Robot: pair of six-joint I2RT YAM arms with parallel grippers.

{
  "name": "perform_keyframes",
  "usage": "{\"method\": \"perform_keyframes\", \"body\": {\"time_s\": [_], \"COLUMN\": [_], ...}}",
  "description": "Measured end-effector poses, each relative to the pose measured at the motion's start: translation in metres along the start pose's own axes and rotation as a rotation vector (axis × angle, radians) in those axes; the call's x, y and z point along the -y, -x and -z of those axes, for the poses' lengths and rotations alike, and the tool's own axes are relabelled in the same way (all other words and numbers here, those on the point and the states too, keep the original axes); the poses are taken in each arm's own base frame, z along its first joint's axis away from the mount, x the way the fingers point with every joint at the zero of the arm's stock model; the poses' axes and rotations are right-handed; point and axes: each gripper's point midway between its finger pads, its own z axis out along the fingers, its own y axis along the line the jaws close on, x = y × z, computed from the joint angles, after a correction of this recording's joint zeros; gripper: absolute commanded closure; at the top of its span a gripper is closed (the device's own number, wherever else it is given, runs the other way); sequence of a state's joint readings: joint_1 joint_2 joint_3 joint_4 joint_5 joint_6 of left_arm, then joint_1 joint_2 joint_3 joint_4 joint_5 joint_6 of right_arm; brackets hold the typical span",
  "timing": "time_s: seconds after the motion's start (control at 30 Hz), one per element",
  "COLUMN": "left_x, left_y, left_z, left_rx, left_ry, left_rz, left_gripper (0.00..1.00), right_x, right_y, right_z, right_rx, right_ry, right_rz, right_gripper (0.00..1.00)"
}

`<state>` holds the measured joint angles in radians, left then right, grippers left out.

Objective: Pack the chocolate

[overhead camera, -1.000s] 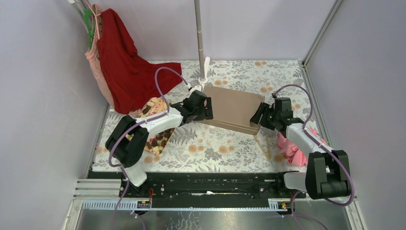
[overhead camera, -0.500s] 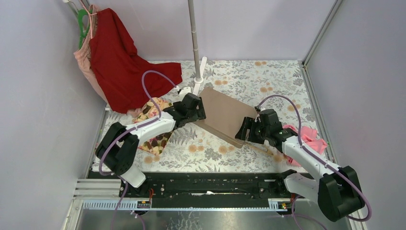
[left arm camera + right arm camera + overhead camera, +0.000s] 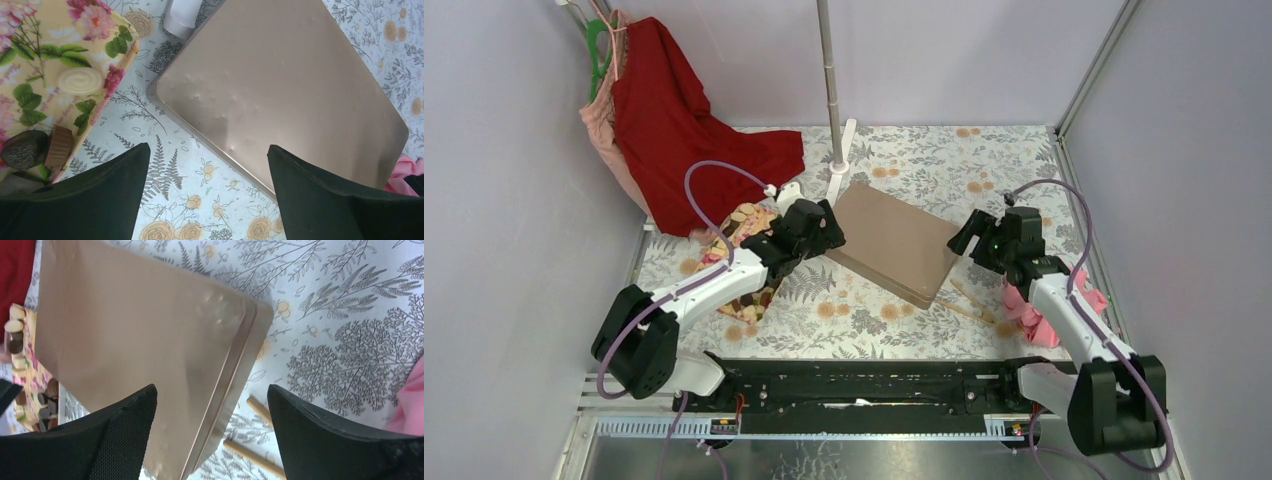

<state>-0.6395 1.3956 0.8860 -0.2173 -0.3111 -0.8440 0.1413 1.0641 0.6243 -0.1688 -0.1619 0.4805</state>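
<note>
Left fingers (image 3: 127, 170): spread wide, nothing gripped. They are held low over the worktop (image 3: 874, 310) at the left corner of the tin (image 3: 894, 243).
Right fingers (image 3: 135, 410): parted just as wide, and nothing is held there either. They are poised at the tin's right-hand corner, apart from it.
Tin: a tan metal box with its lid on, laid flat mid-worktop and turned askew. Small dents are picked out on the lid from both wrist views.
Chocolate (image 3: 22, 148): spotted on the floral tray (image 3: 55, 45), to the left of the tin. In the left wrist view a dark lump is seen pressed against a brown ridged piece at the tray's near edge, with a pale cream round higher up. More dark and pale pieces are glimpsed at the left edge of the right wrist view.
Floral tray: yellow with pink blooms, set just beside the tin's left corner and not touching it.
Tongs (image 3: 252, 456): one thin wooden pair, laid on the worktop by the tin's near-right edge.
Pink cloth (image 3: 1032, 312): bunched beneath the right arm.
Red garment (image 3: 689, 135): hung at the far left, its hem draped onto the worktop.
Pole (image 3: 828, 70): stood upright behind the tin.
</note>
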Motion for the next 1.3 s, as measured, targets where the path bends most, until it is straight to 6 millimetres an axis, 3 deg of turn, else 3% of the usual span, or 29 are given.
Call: {"method": "perform_keyframes", "body": {"time_s": [0.33, 0.5, 0.87, 1.2, 1.3], "left_x": [0.003, 0.005, 0.001, 0.004, 0.003], "left_y": [-0.011, -0.016, -0.031, -0.034, -0.031], "left_z": [-0.01, -0.016, -0.028, -0.034, -0.037], "left_rx": [-0.045, -0.059, -0.097, -0.104, -0.102], "left_ry": [-0.013, -0.021, -0.02, -0.052, -0.061], "left_rz": [0.038, 0.047, 0.086, 0.164, 0.201], "left_gripper": [0.05, 0.05, 0.05, 0.06, 0.09], "right_x": [0.011, 0.021, 0.025, 0.021, 0.016], "right_y": [0.019, 0.013, 0.0, -0.004, -0.015], "right_z": [-0.046, -0.066, -0.065, -0.057, -0.052], "right_rx": [-0.004, -0.03, 0.032, 0.026, -0.027], "right_ry": [0.042, 0.06, 0.134, 0.156, 0.178], "right_rz": [-0.134, -0.208, -0.253, -0.233, -0.228], "right_gripper": [0.27, 0.34, 0.5, 0.41, 0.4]}}
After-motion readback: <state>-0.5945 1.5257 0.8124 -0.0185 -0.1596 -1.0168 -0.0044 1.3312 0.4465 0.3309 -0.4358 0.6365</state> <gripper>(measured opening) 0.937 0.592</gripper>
